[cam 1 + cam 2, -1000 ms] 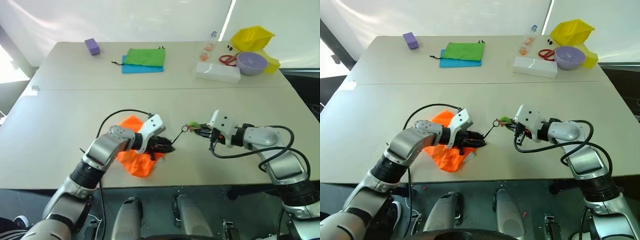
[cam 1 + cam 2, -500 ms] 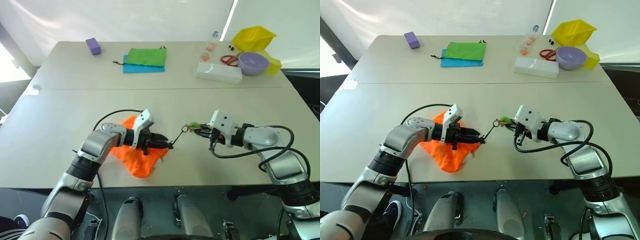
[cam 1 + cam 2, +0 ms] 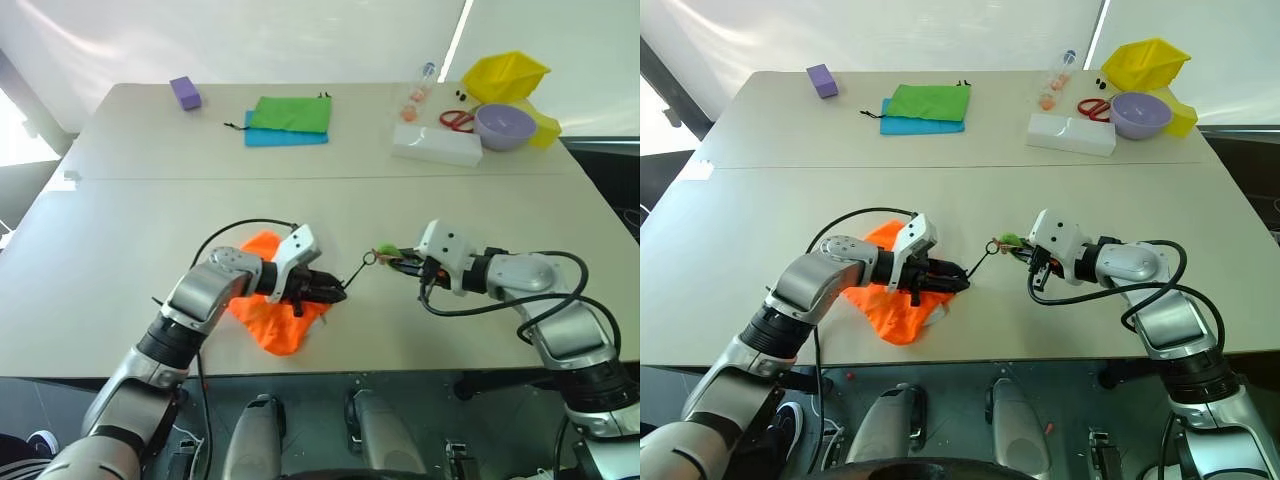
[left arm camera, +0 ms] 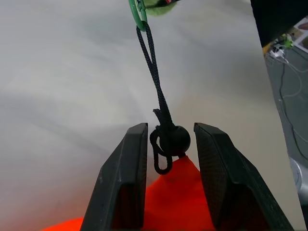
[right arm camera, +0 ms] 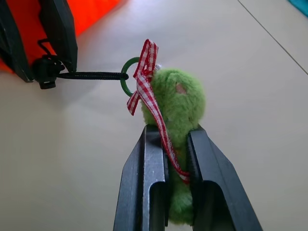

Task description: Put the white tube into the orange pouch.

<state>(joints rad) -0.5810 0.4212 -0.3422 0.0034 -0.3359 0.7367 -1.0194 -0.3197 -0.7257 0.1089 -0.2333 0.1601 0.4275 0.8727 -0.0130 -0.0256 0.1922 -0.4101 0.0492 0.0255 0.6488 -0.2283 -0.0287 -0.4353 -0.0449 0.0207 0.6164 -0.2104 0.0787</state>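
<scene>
Cord (image 4: 155, 77) taut between left fingers (image 4: 124, 178) astride toggle (image 4: 174, 139) and right fingers (image 5: 144, 183) clamped on charm (image 5: 178, 115).

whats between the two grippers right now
A taut black cord spans the gap, from the orange pouch at the left gripper to a green ring on the fuzzy green charm clamped by the right gripper, seen in both wrist views.

left tool (image 4: 166, 159) parted, right tool (image 5: 166, 192) clamped

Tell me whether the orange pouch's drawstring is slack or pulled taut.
Taut. The black cord runs straight from the orange pouch, whose neck sits between the left gripper's fingers, to the green charm clamped in the right gripper.
</scene>
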